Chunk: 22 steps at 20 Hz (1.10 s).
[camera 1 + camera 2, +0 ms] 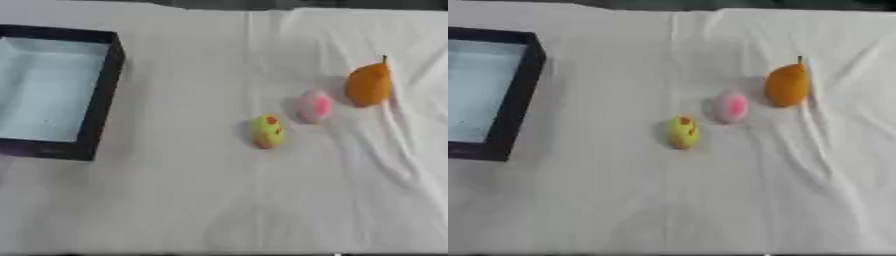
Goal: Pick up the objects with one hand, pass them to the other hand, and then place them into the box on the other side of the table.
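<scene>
A white cloth [219, 200] is spread over the tabletop, creased mostly on the right side. A dark-walled box [101, 95] with a pale blue inside is set at the left, open side up, nothing seen in it. Three fruit-like objects are lined up on a diagonal right of centre, each apart from the next: a yellow-green fruit [267, 131] with red spots nearest, a pink and white fruit [312, 106] in the middle, an orange pear [368, 84] with a short stem farthest back and right. All three are resting on the cloth, well apart from the box.

More of the box is shown in the left eye view, including most of its floor and near wall; in the right eye view it is cut off by the left edge. Neither hand is seen in either view, so hand state cannot be told.
</scene>
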### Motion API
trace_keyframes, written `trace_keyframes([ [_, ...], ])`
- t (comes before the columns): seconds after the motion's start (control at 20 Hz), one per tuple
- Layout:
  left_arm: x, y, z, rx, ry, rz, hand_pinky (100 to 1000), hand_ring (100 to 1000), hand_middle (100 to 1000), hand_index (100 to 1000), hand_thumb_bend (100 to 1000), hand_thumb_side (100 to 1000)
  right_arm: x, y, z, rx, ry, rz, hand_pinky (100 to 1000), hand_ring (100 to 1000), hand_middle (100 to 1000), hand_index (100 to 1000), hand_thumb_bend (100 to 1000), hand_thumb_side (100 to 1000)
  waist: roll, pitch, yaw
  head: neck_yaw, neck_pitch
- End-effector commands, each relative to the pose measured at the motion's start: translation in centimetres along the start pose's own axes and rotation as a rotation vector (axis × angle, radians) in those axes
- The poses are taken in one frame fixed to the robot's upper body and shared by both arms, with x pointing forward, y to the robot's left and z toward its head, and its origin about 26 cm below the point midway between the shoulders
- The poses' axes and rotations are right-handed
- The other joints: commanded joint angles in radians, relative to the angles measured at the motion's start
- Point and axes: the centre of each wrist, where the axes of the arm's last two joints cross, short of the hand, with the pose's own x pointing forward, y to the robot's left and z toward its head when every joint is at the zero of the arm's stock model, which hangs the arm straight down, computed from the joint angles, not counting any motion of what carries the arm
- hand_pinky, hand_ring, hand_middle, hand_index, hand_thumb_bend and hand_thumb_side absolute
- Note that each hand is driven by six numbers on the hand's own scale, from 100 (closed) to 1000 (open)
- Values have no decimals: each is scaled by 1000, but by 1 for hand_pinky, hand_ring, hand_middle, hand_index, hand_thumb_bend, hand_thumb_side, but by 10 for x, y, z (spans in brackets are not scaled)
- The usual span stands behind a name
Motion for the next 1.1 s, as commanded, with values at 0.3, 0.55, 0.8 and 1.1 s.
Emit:
trace_keyframes([
  [0.3, 13, 3, -5, -5, -40, -7, 654, 778, 711, 826, 650, 591, 15, -21, 19, 131, 23, 190, 928, 925, 910, 892, 307, 432, -8, -35, 1, -19, -17],
  [0.55, 13, 2, -4, -12, -39, -10, 655, 778, 710, 826, 649, 591, 16, -18, 17, 181, 27, 214, 930, 928, 913, 894, 310, 405, -8, -36, 4, -30, -25],
  [0.8, 13, 2, -4, -10, -40, -9, 655, 778, 711, 824, 650, 591, 11, -10, 20, 257, 49, 249, 926, 917, 896, 878, 343, 361, -11, -35, 5, -36, -27],
  [1.1, 13, 0, -3, -20, -36, -4, 656, 778, 710, 824, 649, 592, 6, 4, 11, 237, 77, 283, 917, 900, 883, 865, 413, 312, -6, -36, 6, -40, -26],
])
